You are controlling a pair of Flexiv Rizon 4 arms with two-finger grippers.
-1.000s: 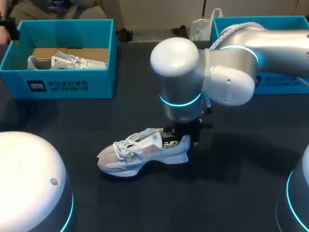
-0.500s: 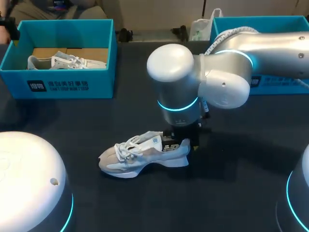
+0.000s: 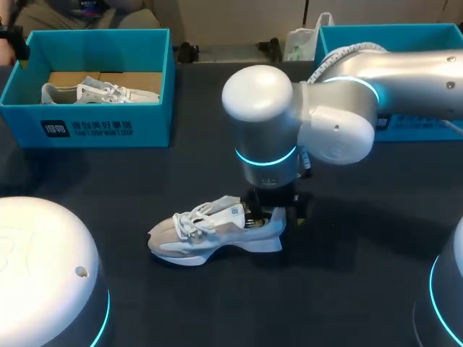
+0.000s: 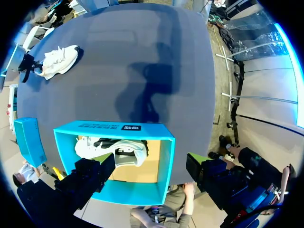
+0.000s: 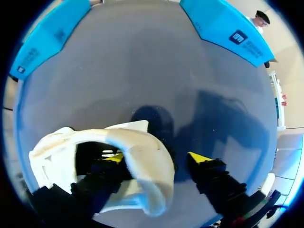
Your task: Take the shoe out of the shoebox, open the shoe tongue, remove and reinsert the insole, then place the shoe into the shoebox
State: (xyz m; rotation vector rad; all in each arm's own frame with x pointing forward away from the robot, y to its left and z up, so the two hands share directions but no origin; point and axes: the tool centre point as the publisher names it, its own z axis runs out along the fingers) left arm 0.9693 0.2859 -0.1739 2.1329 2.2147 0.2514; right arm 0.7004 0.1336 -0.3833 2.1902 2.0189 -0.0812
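A white and grey sneaker (image 3: 210,235) stands upright on the dark table, toe to the left. My right gripper (image 3: 271,213) hangs over its heel. In the right wrist view the gripper (image 5: 156,159) is open: one yellow fingertip (image 5: 114,156) is inside the shoe opening and the other stands clear behind the heel collar (image 5: 142,152). My left gripper (image 4: 152,178) is open, high above the blue shoebox (image 4: 114,127), which holds a second white shoe (image 4: 114,149).
The blue shoebox (image 3: 87,130) with the second shoe (image 3: 94,92) stands at the back left. Another blue box (image 3: 405,36) stands at the back right, partly hidden by my right arm. A white plastic bag (image 3: 300,43) lies beside it.
My right gripper's fingers have spread apart and let go of the sneaker's heel. The sneaker has settled onto the table, shifted slightly right.
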